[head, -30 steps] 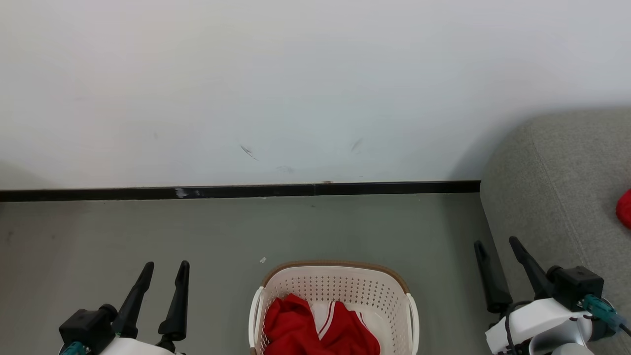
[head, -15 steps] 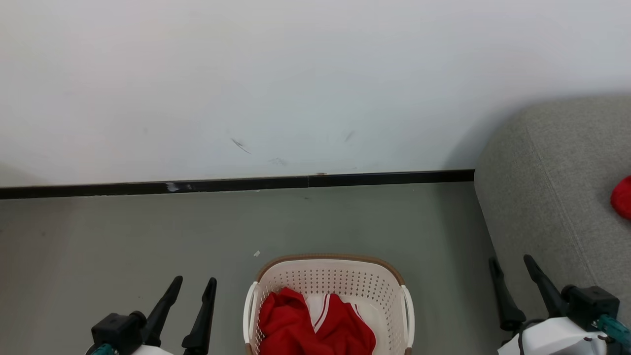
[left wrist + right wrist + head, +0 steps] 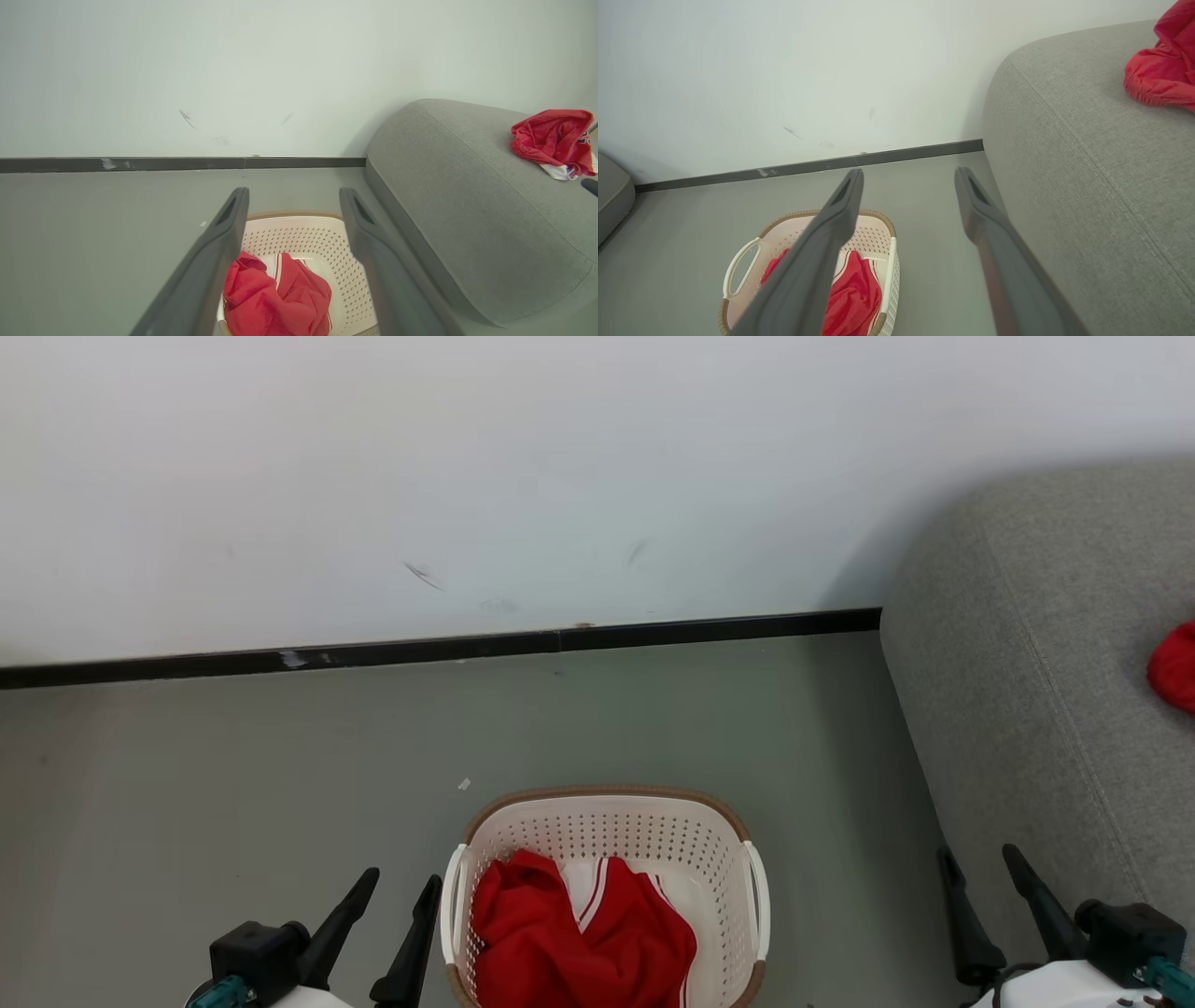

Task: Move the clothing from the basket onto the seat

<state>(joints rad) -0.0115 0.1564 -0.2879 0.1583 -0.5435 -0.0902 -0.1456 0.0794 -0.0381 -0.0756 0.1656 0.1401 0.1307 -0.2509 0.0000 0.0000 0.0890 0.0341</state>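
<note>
- Since a second ago your head camera is dipping and the scene is sliding up; left gripper is drawing toward the basket
- Both it and the right gripper are hanging spread wide, empty
- Red clothing is lying bunched in the basket; one red garment is already resting on the seat
- You are risking, I judge, a finger snagging the handle and dragging the basket, or a shallow pinch slipping off a fold
- Left wrist view is showing you that garment whole, white edge included; head view is clipping it
</note>
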